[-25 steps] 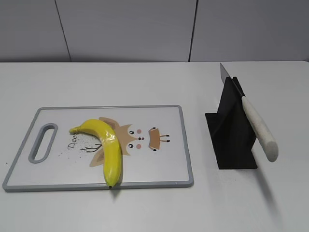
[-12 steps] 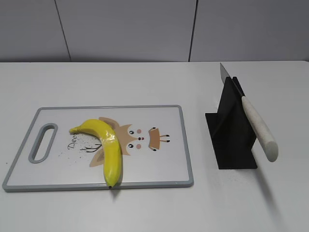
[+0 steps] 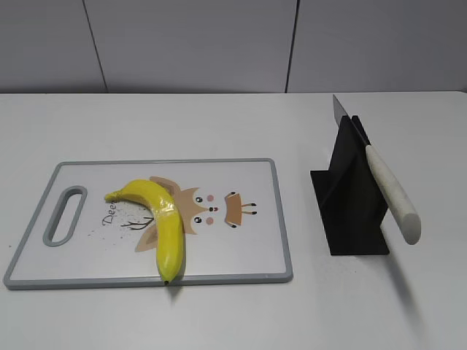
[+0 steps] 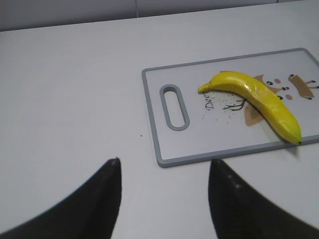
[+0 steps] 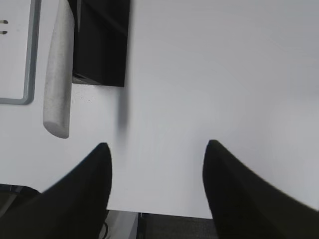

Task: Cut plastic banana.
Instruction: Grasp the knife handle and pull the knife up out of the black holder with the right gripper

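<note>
The plastic banana [image 3: 162, 219] is glossy yellow and sharply bent, lying on the left half of the white cutting board [image 3: 248, 248]. It also shows in the left wrist view [image 4: 259, 97] on the board [image 4: 164, 149]. A knife with a speckled white handle [image 3: 392, 193] rests slanted in a black stand [image 3: 354, 211] to the right; the handle also shows in the right wrist view [image 5: 57, 74]. My left gripper [image 4: 164, 162] is open and empty over bare table, left of the board. My right gripper [image 5: 157, 145] is open and empty near the table's front edge, right of the stand [image 5: 102, 45]. Neither gripper shows in the exterior view.
The cutting board has a grey rim, a handle slot [image 3: 64, 215] at its left end and a tan cartoon print [image 3: 211, 208] in the middle. The white table's front edge [image 5: 164, 215] lies just below my right gripper. A grey panelled wall stands behind the table.
</note>
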Available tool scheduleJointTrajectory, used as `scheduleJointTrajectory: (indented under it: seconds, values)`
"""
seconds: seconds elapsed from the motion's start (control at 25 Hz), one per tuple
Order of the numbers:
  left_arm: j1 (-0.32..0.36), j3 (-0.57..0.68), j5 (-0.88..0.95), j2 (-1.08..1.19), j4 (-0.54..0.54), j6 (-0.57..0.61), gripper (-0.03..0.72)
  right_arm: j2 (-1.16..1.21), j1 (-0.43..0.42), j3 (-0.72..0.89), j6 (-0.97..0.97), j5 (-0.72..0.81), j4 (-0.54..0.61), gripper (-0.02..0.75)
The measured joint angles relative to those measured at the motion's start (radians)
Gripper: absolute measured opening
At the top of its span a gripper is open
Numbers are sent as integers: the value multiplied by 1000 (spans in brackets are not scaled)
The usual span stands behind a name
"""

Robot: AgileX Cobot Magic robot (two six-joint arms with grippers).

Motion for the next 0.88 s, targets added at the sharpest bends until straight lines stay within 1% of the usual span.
scheduleJointTrajectory:
  seconds: [0.08, 0.28, 0.36, 0.44, 0.56, 0.72, 0.88]
  values:
    - [0, 0, 0, 0, 0, 0, 543, 81, 26, -55, 5, 31, -3, 464]
    - [0, 0, 0, 0, 0, 0, 543, 247, 175, -142, 48, 41, -1, 451]
    - [0, 0, 0, 0, 0, 0, 543, 300, 217, -158, 77, 41, 0, 447]
    - [0, 0, 0, 0, 0, 0, 543, 348, 235, -166, 123, 42, 16, 444]
    - [0, 0, 0, 0, 0, 0, 543, 415, 236, -166, 161, 43, 45, 444]
    - [0, 0, 0, 0, 0, 0, 543, 508, 253, -166, 172, 45, 89, 444]
    - [0, 0, 0, 0, 0, 0, 543, 591, 269, -166, 184, 40, 97, 444]
